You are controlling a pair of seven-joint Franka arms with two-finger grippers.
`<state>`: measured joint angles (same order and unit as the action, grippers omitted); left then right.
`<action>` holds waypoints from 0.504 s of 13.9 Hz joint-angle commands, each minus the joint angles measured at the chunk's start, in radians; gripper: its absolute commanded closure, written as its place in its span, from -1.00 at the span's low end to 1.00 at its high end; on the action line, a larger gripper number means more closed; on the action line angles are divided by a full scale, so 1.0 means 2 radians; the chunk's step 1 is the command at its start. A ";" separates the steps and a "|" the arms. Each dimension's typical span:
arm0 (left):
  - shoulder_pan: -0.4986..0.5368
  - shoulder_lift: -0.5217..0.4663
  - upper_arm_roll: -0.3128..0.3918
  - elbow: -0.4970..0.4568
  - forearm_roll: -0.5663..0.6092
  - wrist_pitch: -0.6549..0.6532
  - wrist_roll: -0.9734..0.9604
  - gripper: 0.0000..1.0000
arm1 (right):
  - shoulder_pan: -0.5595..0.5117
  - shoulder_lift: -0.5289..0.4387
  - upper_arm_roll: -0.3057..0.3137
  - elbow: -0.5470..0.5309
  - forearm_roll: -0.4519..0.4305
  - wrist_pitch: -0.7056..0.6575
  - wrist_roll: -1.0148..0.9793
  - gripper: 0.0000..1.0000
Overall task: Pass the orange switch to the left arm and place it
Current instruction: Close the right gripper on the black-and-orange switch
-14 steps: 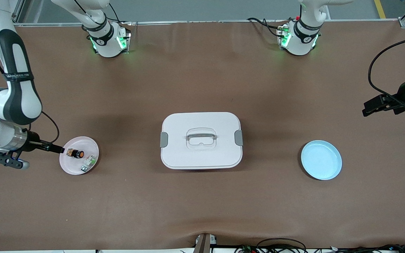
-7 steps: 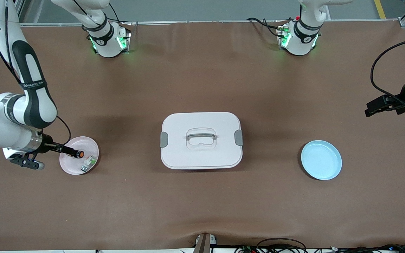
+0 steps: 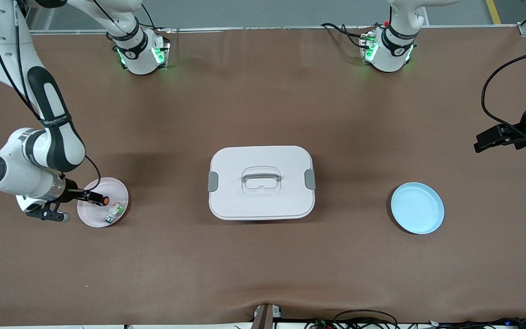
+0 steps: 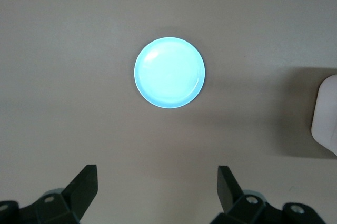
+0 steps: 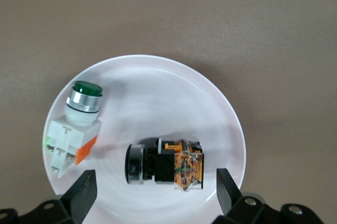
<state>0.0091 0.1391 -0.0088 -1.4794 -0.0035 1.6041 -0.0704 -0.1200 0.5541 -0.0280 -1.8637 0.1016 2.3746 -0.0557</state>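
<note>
Front view: right gripper (image 3: 90,197) low over the pink plate (image 3: 119,189) at its 9 o'clock rim, fingers (image 5: 79,195) apart, straddling the orange switch (image 3: 102,199). Switch lies on its side on that plate, not gripped; in the right wrist view it sits (image 5: 164,163) between the fingers, with the green-and-white component (image 5: 73,128) beside it on the same plate. Box (image 3: 261,182) mid-surface, lid on, clasps at 3 and 9 o'clock. Blue plate (image 3: 417,208) bare, toward the left arm's end. Left gripper (image 3: 496,137) waits over bare surface at about 1 o'clock from the blue plate, fingers (image 4: 84,184) apart, holding nothing.
</note>
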 commanded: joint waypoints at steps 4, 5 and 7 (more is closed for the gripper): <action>0.002 0.004 0.000 0.008 0.002 0.000 0.001 -1.00 | -0.003 0.014 -0.001 -0.004 0.010 0.021 -0.037 -1.00; 0.002 0.004 0.000 0.008 0.002 0.000 0.001 -1.00 | -0.003 0.014 -0.001 -0.004 0.010 0.022 -0.037 -1.00; 0.002 0.004 0.000 0.008 0.002 0.000 0.001 -1.00 | -0.004 0.020 -0.001 -0.004 0.011 0.022 -0.037 -1.00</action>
<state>0.0092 0.1395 -0.0088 -1.4794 -0.0035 1.6041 -0.0704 -0.1213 0.5853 -0.0315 -1.8693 0.1016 2.4115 -0.1058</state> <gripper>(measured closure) 0.000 0.000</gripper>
